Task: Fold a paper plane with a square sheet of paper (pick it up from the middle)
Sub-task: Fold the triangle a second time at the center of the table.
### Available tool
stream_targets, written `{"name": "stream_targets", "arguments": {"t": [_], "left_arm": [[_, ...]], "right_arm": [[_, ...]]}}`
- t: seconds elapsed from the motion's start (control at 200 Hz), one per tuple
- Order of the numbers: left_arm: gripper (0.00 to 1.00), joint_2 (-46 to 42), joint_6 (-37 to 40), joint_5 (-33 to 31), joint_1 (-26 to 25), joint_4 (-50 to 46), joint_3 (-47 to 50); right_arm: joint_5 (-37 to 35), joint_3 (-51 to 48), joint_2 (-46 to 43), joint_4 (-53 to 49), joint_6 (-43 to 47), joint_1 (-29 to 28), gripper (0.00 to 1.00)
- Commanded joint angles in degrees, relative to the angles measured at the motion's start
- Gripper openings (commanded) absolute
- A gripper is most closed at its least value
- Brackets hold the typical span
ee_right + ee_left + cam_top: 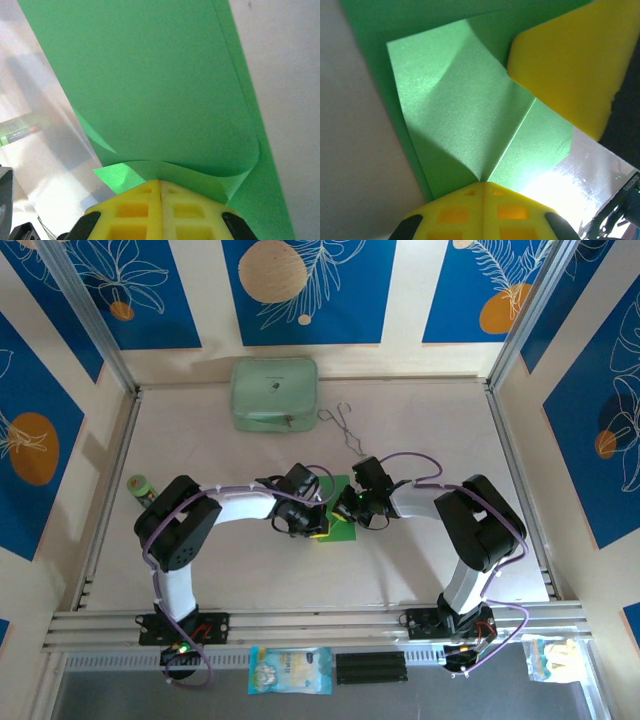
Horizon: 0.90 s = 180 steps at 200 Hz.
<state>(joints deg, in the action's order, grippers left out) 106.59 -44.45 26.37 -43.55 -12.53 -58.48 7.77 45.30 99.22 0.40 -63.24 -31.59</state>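
The square sheet of paper (343,530) is bright green and lies partly folded on the table between the two arms. In the left wrist view the paper (465,115) has a sharp crease running straight into my left gripper (483,184), which is shut on that fold. One yellow finger (565,60) of the right gripper presses in at upper right. In the right wrist view a curled edge of the paper (160,85) rises into my right gripper (160,181), which is shut on it. From above, the left gripper (318,526) and right gripper (346,508) meet tip to tip over the sheet.
A pale mint case (275,393) stands at the back of the table, with thin wire tongs (343,427) to its right. A small green tube (141,486) lies at the left wall. Plastic packets (290,670) sit below the front rail.
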Motion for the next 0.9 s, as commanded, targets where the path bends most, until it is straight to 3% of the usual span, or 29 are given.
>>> {"name": "stream_targets", "arguments": {"t": [0.0, 0.33, 0.525, 0.895], "left_arm": [[0.01, 0.84, 3.02, -2.19, -1.15, -7.35, 2.6], [0.0, -6.44, 2.0, -3.32, -1.26, -9.27, 10.09], [0.0, -14.94, -0.83, -4.87, -1.26, -6.24, 5.92], [0.0, -6.3, -4.2, -3.92, -1.12, 1.2, 2.53]], "right_arm": [[-2.58, -1.78, 3.3, -8.93, 0.3, 0.25, 0.0], [-2.67, -2.05, 2.86, -9.2, 0.84, 0.71, 0.0], [-2.36, -2.24, 2.28, -8.8, 1.1, 0.83, 0.0], [-1.52, -1.96, 2.65, -8.06, 0.91, 0.83, 0.0]]}}
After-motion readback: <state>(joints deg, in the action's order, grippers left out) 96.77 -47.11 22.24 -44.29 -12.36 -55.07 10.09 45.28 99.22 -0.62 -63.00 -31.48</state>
